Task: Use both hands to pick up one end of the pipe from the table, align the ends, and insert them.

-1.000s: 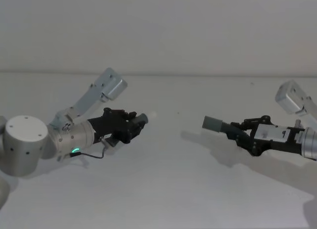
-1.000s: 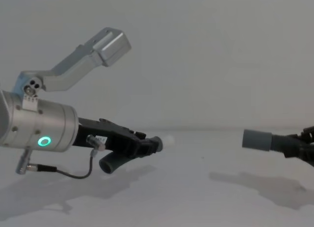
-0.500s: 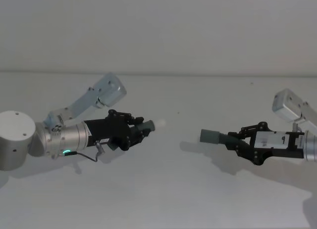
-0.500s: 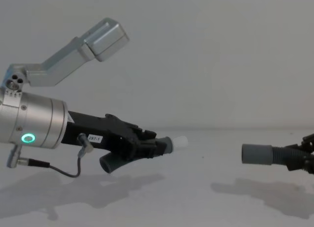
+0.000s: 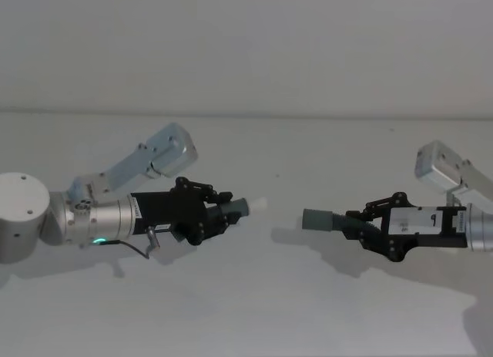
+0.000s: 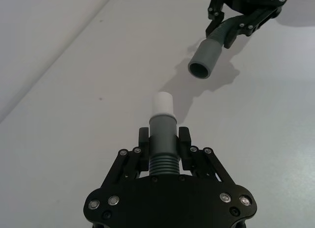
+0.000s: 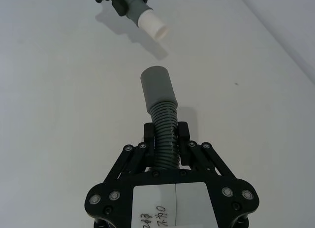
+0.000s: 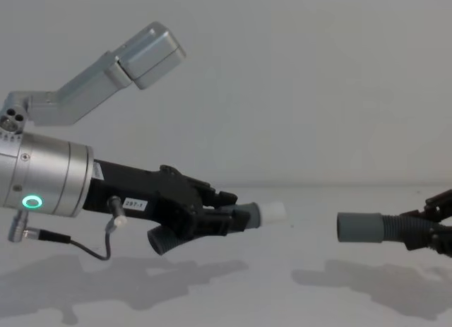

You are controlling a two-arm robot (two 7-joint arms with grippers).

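Two hose pieces hang above the tabletop (image 5: 246, 311), each clenched by the ribbed body just behind its cuff: the left pincer (image 5: 218, 216) grips the piece with the white tip (image 5: 259, 204), the right pincer (image 5: 360, 227) grips the piece with the open grey cuff (image 5: 316, 219). Their long axes run nearly along one line, tip facing socket across a bare gap — the chest view puts the white tip (image 8: 275, 212) a little higher than the grey cuff (image 8: 359, 227) (so a small height correction seems needed before pushing in). Compared with a second ago, both arms have moved inward and the gap has narrowed markedly.
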